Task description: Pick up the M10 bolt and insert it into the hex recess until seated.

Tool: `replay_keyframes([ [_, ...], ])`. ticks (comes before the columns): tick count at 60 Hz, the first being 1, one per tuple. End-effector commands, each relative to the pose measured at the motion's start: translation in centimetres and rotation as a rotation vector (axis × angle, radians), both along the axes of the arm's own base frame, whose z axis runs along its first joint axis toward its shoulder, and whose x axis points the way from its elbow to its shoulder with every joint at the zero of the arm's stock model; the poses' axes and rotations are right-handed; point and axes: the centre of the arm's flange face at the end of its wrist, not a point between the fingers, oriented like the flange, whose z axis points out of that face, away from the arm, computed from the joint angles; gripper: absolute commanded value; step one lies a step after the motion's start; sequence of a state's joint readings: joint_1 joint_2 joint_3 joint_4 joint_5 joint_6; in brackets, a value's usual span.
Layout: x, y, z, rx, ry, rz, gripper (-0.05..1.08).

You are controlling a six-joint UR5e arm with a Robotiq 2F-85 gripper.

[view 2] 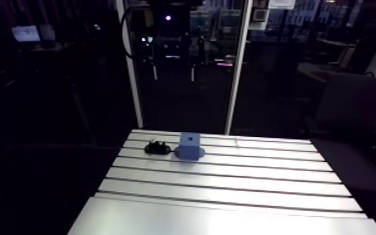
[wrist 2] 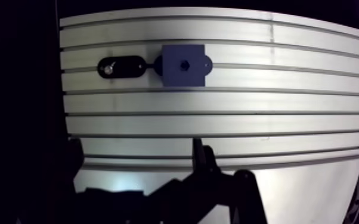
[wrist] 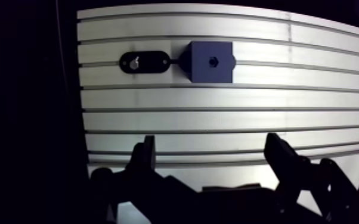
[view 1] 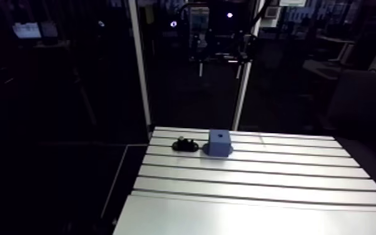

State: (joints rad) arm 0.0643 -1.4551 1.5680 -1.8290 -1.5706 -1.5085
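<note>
Where the slotted table (wrist: 217,119) carries the blue block (wrist: 210,71) with its hex recess (wrist: 212,61) facing up, a black oval holder (wrist: 152,62) lies just beside it. The M10 bolt (wrist: 135,62) sits in that holder, apparently on end with its long axis vertical. The gripper (wrist: 212,140) hangs above the table's near slots, well apart from both, pointing down, fingers spread wide and holding nothing.

I can read no text, label, brand, number or sign from here. The blue block (wrist: 210,61) shows plain faces, the black holder (wrist: 144,62) just left of it carries no marking I can make out, and the slotted table (wrist: 217,119) is bare metal with no lettering.
</note>
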Motion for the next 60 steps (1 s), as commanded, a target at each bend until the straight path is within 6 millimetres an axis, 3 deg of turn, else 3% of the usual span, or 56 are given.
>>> replay_keyframes([
  [1, -1.1, -4.2, -3.0, -0.002, 0.013, 0.04, 0.01],
  [16, -1.8, -6.5, -5.6, 0.007, 0.119, 0.05, 0.02],
  [35, -1.8, -6.6, -8.9, -0.002, 0.169, 0.051, 0.04],
  [60, -2.5, -8.5, -13.5, 0.005, 0.117, 0.08, 0.1],
])
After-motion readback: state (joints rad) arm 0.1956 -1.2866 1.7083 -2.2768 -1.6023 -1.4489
